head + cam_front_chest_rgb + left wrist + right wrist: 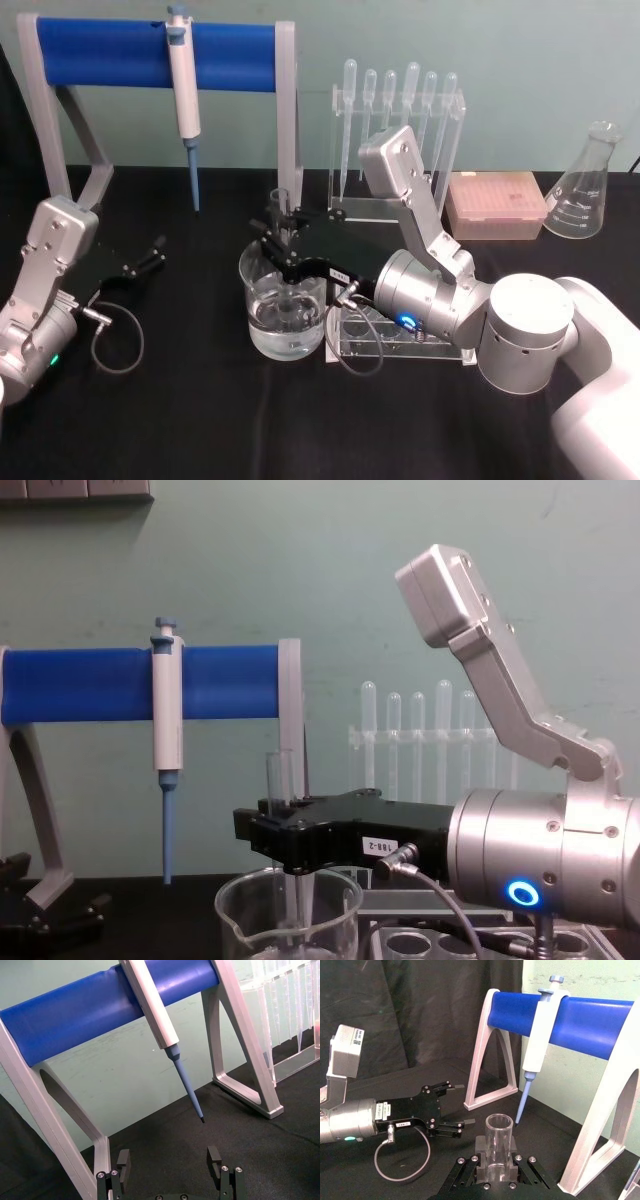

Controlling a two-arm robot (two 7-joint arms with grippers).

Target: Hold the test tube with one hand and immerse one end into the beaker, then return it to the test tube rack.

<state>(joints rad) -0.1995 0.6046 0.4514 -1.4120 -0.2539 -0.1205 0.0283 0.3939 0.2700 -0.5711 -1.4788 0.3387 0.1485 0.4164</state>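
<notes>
Silver cylindrical wrist with a blue ring light sits closest in the chest view; it carries the flat black right gripper [275,832].

- Right gripper [283,226] is clamped on a clear glass test tube [281,200] with a flared rim, gripping just below the rim. The right wrist view shows the fingers pressed to both sides of the tube [499,1142].
- Tube [278,780] is about upright. Its lower end is inside the wide clear glass beaker [262,335] with pouring spout, reaching the clear liquid as far as the head view shows.
- Beaker [335,920] stands on the black counter [200,420], just beside the clear plastic test tube rack [420,345] with round holes, which lies under the right wrist.
- Left gripper [154,252] is low at the counter's left with its fingers spread, holding nothing, well apart from the beaker.
- Behind: a white and blue pipettor [183,85] hangs from a blue padded bar [110,45] on a grey frame.
</notes>
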